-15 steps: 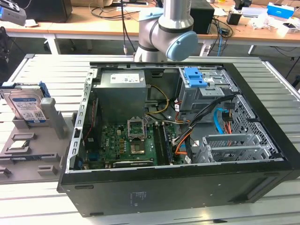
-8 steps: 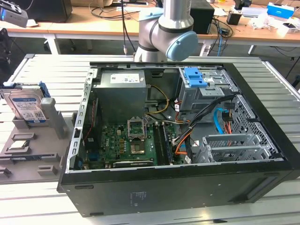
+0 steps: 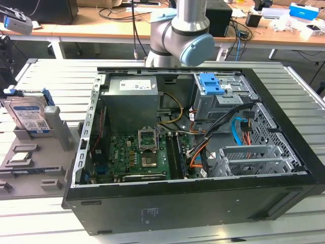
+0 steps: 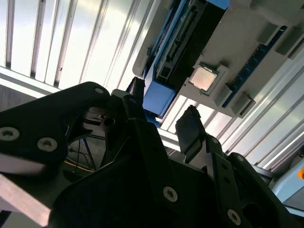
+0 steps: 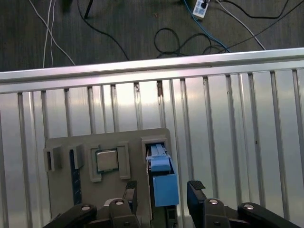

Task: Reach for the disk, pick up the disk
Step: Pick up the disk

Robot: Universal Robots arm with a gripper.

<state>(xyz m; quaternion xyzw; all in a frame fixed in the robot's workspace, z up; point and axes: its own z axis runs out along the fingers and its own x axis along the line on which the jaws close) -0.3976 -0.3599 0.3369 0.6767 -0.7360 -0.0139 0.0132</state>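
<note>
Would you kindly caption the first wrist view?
Open gripper hovering over the disk standing in its grey holder.

Ribbed aluminium table spans foreground, slats catching bright glare. Wooden desks line far edge. Dark floor beyond table rim, loose black cables trailing, white power strip among them.

A lab: opened computer tower on slatted metal table, cable-cluttered desks behind.

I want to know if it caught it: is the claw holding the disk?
No, the claw is open, with a gap on each side of the disk, which stands in its grey holder.
</note>
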